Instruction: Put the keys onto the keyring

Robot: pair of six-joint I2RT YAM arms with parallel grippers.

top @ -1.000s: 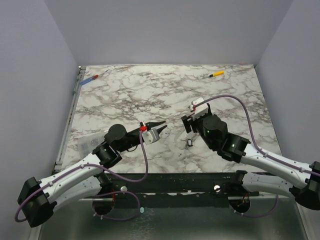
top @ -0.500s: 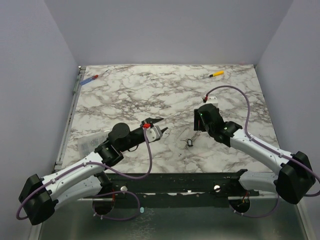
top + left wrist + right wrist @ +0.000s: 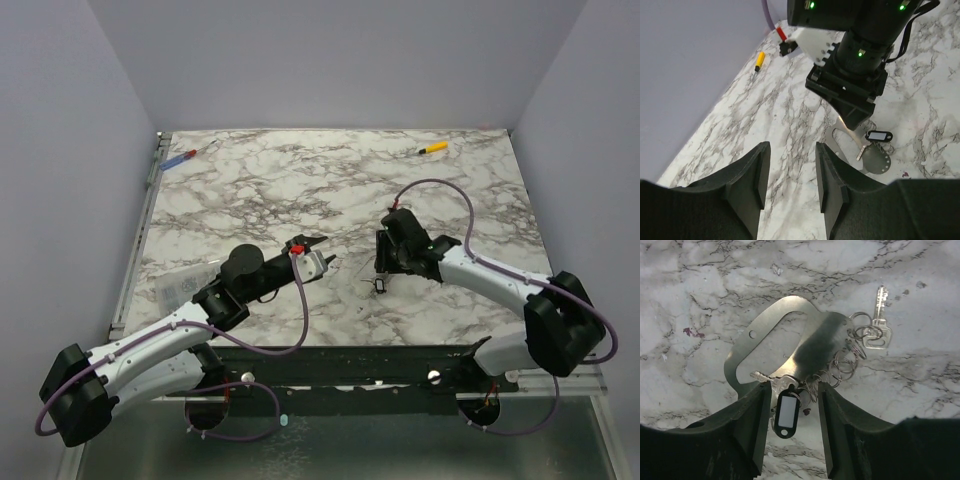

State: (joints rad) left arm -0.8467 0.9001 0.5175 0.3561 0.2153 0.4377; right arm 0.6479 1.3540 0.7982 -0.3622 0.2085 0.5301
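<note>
The keys lie on the marble as one pale cluster (image 3: 380,283). In the right wrist view one key (image 3: 880,325) lies at the upper right, and a second key (image 3: 771,381) lies beside a black tag (image 3: 786,412). A chain of thin rings, the keyring (image 3: 845,362), links them across a flat silver plate (image 3: 740,357). My right gripper (image 3: 793,387) hangs open just over the cluster, its fingers either side of the tag and apart from it. My left gripper (image 3: 791,150) is open and empty, a short way left of the cluster (image 3: 875,150).
A yellow-handled tool (image 3: 432,148) lies near the back edge, right of centre. A blue-and-red tool (image 3: 180,158) lies at the back left corner. A clear plastic piece (image 3: 185,285) rests at the left, by the left arm.
My right arm has swung in over the cluster and come down, its jaws narrowing. My left gripper has opened.
</note>
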